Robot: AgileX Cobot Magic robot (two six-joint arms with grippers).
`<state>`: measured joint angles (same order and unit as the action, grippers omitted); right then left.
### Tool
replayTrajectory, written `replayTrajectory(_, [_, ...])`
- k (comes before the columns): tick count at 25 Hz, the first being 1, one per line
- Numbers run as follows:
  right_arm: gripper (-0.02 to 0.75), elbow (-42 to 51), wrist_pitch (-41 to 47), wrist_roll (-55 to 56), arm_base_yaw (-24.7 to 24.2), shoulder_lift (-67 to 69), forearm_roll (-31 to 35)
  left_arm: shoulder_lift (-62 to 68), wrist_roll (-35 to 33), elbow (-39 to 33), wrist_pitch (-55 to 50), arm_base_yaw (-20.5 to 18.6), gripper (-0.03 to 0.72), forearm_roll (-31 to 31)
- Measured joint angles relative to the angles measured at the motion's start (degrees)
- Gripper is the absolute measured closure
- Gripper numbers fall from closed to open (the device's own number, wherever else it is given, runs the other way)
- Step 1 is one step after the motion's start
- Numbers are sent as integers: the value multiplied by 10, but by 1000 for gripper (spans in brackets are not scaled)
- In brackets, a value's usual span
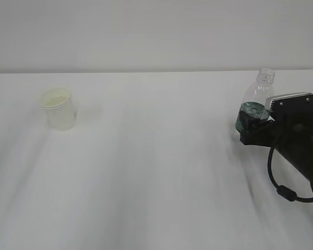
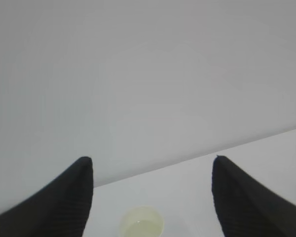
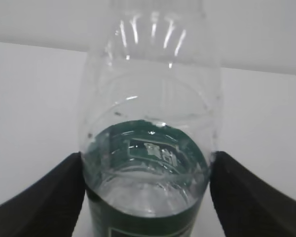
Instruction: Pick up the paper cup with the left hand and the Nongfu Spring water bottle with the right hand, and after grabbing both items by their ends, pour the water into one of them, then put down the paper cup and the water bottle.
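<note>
The white paper cup [image 1: 58, 108] stands upright at the table's left, alone, with pale liquid in it. In the left wrist view the cup [image 2: 142, 223] sits low between and beyond the fingers of my left gripper [image 2: 150, 197], which is open, empty and well short of it. The left arm is out of the exterior view. The Nongfu Spring water bottle [image 1: 256, 94] stands upright at the right, capless. My right gripper [image 1: 249, 125] is open around its green label band. The bottle [image 3: 148, 123] fills the gap between the fingers, which lie right at its walls. Water [image 3: 148, 190] shows inside.
The white table [image 1: 156, 172] runs back to a pale wall [image 1: 156, 31]. The right arm and its looping cable [image 1: 281, 187] take up the right edge. A wide stretch of table separates cup and bottle.
</note>
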<state>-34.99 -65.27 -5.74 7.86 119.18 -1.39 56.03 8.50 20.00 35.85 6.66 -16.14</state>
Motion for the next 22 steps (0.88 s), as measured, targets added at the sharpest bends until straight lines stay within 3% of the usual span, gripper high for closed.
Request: replayTrajectory(22, [148,178,-1,1,0,-221,1,-161,0,-1,-120,0,153,-2])
